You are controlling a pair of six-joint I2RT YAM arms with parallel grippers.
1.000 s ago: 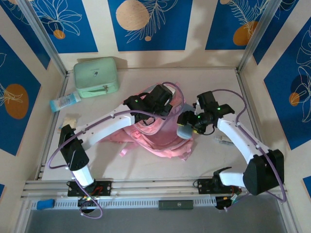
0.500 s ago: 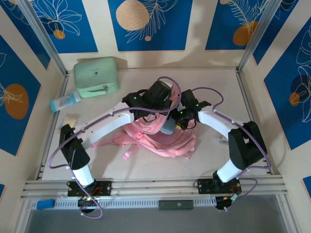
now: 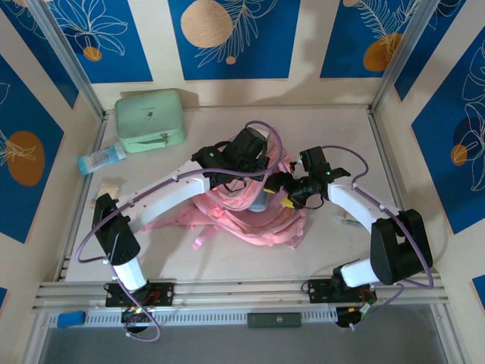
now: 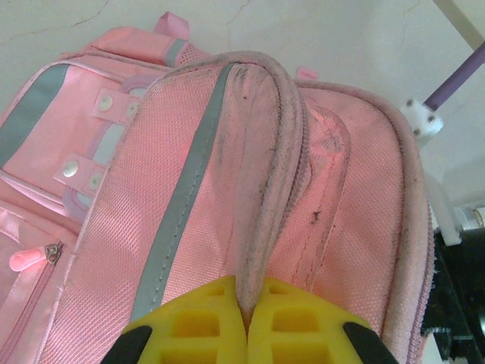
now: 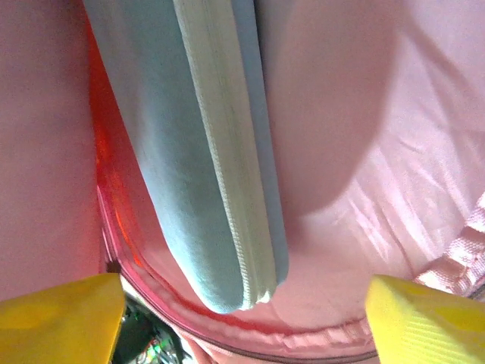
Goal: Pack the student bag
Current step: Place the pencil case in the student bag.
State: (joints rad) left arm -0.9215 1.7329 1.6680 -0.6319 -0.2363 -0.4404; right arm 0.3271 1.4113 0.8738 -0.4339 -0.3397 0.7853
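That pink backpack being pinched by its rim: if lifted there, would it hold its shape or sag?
It would probably sag: the pink backpack folds into a ridge where the left end effector pinches it. It lies slumped and creased, so likely light. The woven cloth looks grippy rather than slippery.

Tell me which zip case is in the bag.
The pale blue pouch, inside the student bag; the mint green case sits outside, back left.
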